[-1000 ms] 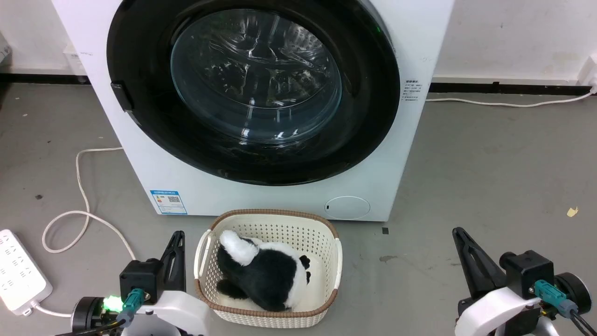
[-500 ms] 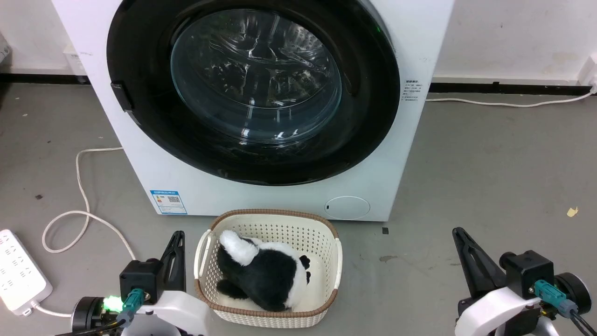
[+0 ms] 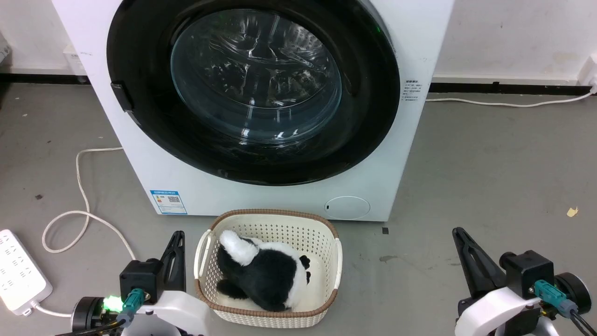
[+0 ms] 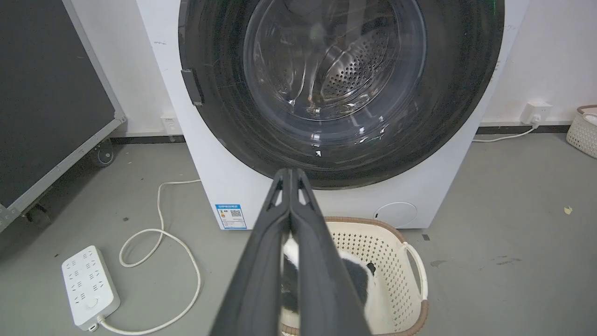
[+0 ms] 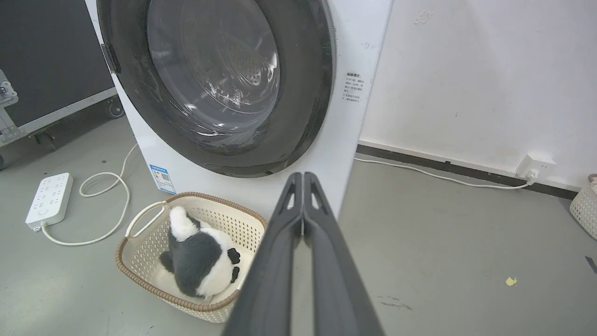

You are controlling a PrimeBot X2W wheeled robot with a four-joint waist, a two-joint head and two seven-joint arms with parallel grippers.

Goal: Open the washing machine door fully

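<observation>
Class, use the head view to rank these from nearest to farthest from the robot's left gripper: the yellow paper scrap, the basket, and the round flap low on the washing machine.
1. basket: right beside the left gripper, on its right.
2. round flap: low on the washing machine, beyond the basket and to the right.
3. yellow paper scrap: far off to the right.

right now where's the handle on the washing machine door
In the head view the black handle sits on the left edge of the shut washing machine door, up and left of the basket, above the left gripper.
</observation>
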